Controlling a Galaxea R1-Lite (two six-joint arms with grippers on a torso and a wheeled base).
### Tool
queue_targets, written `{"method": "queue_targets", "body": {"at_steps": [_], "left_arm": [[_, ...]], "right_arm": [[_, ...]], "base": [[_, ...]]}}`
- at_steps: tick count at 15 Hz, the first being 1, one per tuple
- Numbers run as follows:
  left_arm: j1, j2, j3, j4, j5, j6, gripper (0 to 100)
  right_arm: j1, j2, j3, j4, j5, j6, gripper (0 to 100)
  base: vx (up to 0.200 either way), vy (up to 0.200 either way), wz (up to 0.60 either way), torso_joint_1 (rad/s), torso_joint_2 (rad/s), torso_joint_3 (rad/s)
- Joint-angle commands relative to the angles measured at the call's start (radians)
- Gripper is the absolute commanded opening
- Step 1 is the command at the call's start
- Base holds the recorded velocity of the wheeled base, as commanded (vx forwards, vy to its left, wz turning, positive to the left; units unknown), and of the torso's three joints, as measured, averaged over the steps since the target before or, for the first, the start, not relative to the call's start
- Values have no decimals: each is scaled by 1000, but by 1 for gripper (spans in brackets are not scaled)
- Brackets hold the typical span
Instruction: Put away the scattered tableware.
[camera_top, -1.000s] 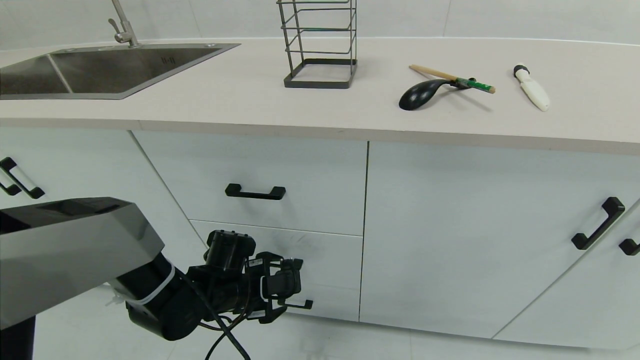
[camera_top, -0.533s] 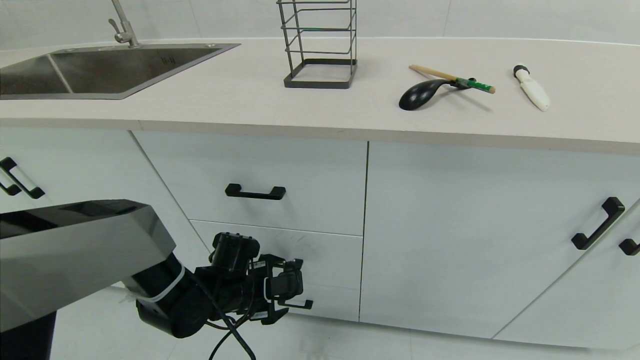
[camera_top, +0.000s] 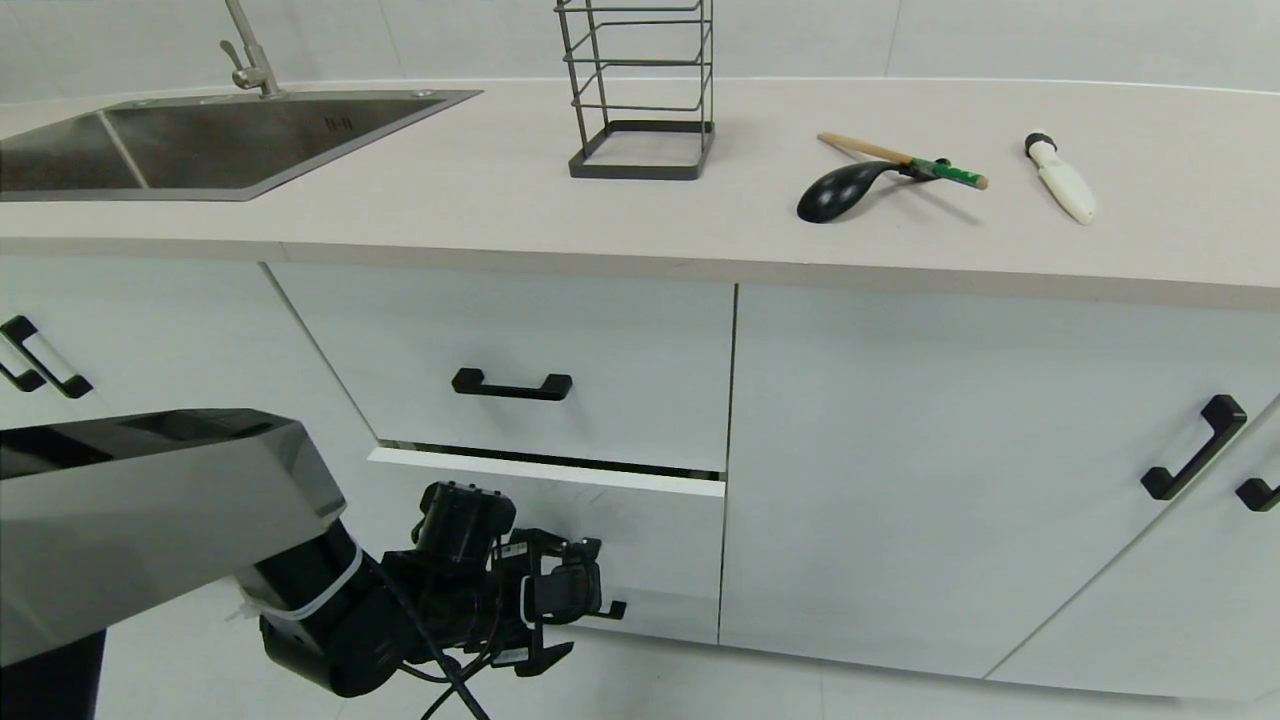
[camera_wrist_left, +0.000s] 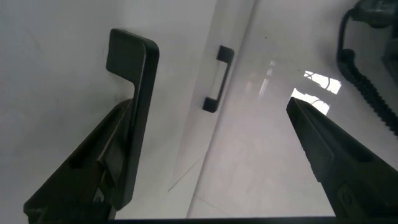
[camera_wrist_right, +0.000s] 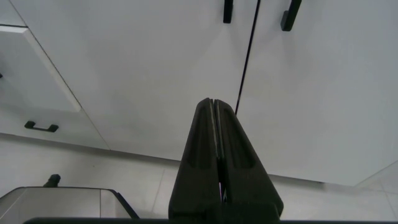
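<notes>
My left gripper (camera_top: 583, 597) sits low at the white lower drawer (camera_top: 600, 520), fingers spread wide and clamped on nothing. The drawer's black bar handle (camera_wrist_left: 132, 74) rests against one finger only. The drawer is open by a narrow gap at its top edge.

I judge the main risk to be this loose hook. If I pull at an angle, the handle could slide off the finger and the drawer would stop short. A sharp pull could also jolt the drawer on its runners.

The tableware is well above this gripper and off to its right, on the pale counter (camera_top: 480, 215). There is a black plastic spoon (camera_top: 835, 192), with a pair of wooden chopsticks with a green band (camera_top: 900, 158) touching its handle. A white utensil with a black end cap (camera_top: 1062, 180) lies near them. The chopsticks could roll when I grasp them, and lifting the spoon first could drag them along.

My right gripper (camera_wrist_right: 214, 155) is pressed closed and empty, so it would have to open before it could take anything.
</notes>
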Motion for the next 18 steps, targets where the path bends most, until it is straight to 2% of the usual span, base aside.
{"method": "queue_targets", "body": {"at_steps": [1,9,13,18], "left_arm": [[1,-2,-1,-4,2,-2,100],[1,-71,26,-2,-6,-3,100],[-5,-211,129,-4,-6,0,100],[-59,-516,281,3,-4,-5,100]], "right_arm": [[0,1,0,0,0,0,0],[0,1,0,0,0,0,0],[0,1,0,0,0,-2,0],[0,1,0,0,0,0,0]], "base": [[0,0,0,0,0,0],[0,0,0,0,0,0],[0,0,0,0,0,0],[0,0,0,0,0,0]]}}
